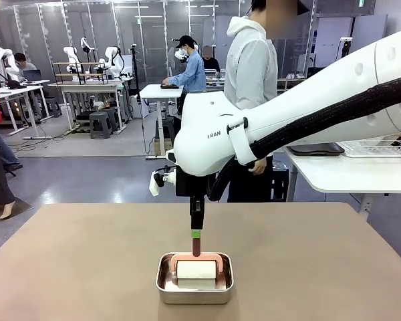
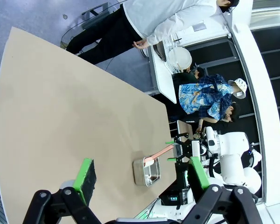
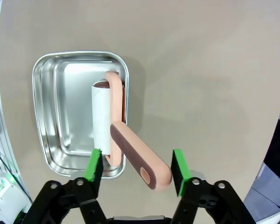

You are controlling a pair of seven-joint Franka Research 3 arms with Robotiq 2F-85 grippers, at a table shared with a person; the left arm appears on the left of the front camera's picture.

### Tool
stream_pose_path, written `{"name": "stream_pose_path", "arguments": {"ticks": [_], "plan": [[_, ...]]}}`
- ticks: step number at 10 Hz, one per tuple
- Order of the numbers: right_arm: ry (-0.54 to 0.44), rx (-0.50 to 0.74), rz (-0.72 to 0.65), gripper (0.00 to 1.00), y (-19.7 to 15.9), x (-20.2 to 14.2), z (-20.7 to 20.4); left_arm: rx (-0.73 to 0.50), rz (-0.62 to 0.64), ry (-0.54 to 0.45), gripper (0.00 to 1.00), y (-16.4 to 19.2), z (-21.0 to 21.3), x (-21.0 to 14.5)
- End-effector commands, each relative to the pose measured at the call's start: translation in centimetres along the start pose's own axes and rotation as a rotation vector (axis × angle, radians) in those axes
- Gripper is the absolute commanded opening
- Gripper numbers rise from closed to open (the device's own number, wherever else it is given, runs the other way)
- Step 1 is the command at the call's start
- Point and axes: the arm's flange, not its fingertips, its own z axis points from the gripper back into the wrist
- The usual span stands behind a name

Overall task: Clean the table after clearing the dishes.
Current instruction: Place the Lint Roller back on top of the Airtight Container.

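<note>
Taupe table [image 1: 87,267] — lint roller [image 3: 119,135] in steel pan [image 3: 60,93], right gripper [image 3: 136,163] spread above.

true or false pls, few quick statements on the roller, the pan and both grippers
1. The lint roller has its white roll in the steel pan. True.
2. The right gripper is clamped on the roller's handle. False: its jaws stand apart either side of the handle, with gaps.
3. The left gripper is shut. False: its jaws stand wide apart.
4. Plates sit on the table. False: just the pan with the roller.
5. The pan sits near the robot's edge of the table. True.
</note>
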Motion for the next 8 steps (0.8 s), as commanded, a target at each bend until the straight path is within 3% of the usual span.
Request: {"name": "stream_pose_path", "arguments": {"ticks": [1,8], "plan": [[-0.008,-0.023,0.017,1.00,0.30,-0.35,0.90,-0.007,-0.014,0.009,1.00,-0.03,0.39,-0.04],[-0.008,-0.017,-0.002,1.00,-0.14,-0.04,1.02,-0.007,-0.014,0.009,1.00,-0.03,0.39,-0.04]]}}
